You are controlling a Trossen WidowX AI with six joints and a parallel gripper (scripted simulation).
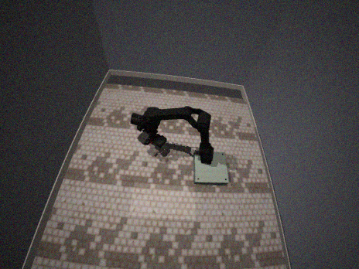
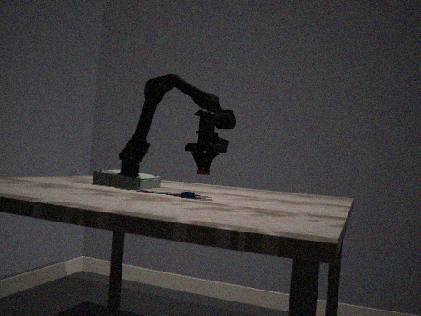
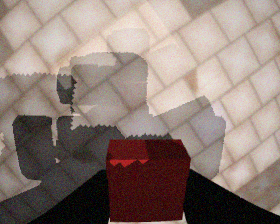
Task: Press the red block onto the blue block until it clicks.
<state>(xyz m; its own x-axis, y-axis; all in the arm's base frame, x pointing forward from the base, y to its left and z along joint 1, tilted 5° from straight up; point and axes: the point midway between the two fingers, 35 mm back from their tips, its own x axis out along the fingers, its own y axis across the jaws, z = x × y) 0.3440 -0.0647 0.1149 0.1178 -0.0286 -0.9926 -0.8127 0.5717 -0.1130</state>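
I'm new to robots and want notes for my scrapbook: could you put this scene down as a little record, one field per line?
Robot: one black jointed arm on a pale green flat box
Gripper: black two-fingered gripper, shut on the red block
Held: small red block, raised above the table
Waiting: small blue block, on the table, not seen in the top or wrist view
Table: patterned light-and-brown top, dark legs
Blocks joined: no
Lighting: dim

Air gap under red block (image 2: 203, 172) (image 3: 146, 192); blue block (image 2: 188, 195) below.
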